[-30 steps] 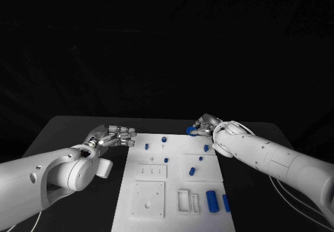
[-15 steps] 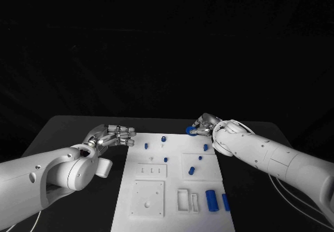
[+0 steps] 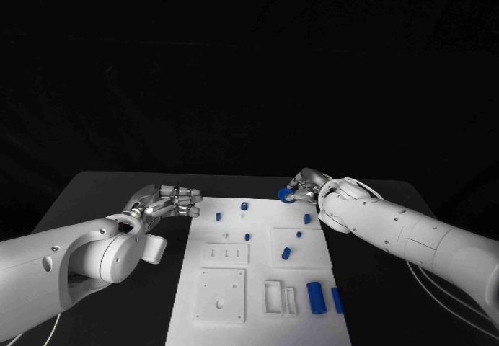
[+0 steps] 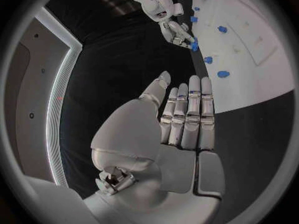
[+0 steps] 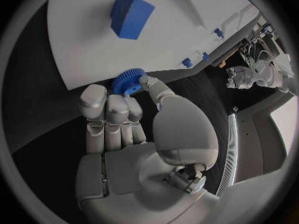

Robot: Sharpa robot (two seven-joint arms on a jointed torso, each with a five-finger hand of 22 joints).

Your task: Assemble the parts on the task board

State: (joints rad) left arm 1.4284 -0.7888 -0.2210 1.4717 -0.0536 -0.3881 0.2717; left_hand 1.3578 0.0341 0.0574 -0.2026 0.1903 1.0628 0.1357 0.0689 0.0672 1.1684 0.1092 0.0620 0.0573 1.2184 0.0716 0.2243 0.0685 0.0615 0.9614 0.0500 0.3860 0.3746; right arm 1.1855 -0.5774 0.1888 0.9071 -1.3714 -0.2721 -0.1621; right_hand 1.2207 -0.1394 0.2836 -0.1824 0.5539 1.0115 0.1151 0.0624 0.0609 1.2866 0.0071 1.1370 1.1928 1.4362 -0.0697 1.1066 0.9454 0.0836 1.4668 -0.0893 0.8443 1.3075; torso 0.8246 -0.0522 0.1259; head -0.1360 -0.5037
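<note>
The white task board (image 3: 234,317) lies in the middle of the black table. My right hand (image 3: 305,187) hovers over the board's far right corner and pinches a small blue gear (image 3: 285,195) between thumb and a finger; the right wrist view shows the gear (image 5: 129,81) at the fingertips, just above the board's edge (image 5: 87,59). My left hand (image 3: 166,202) hangs beside the board's far left corner, fingers straight and side by side, holding nothing (image 4: 184,117). Several blue pegs stand on the board, among them one (image 3: 244,207) near the far edge.
Two long blue blocks (image 3: 316,298) lie at the board's near right. A blue block (image 5: 131,16) sits close to the right hand. White square plates (image 3: 223,294) are set into the board's near left. Bare black table (image 3: 104,194) flanks the board.
</note>
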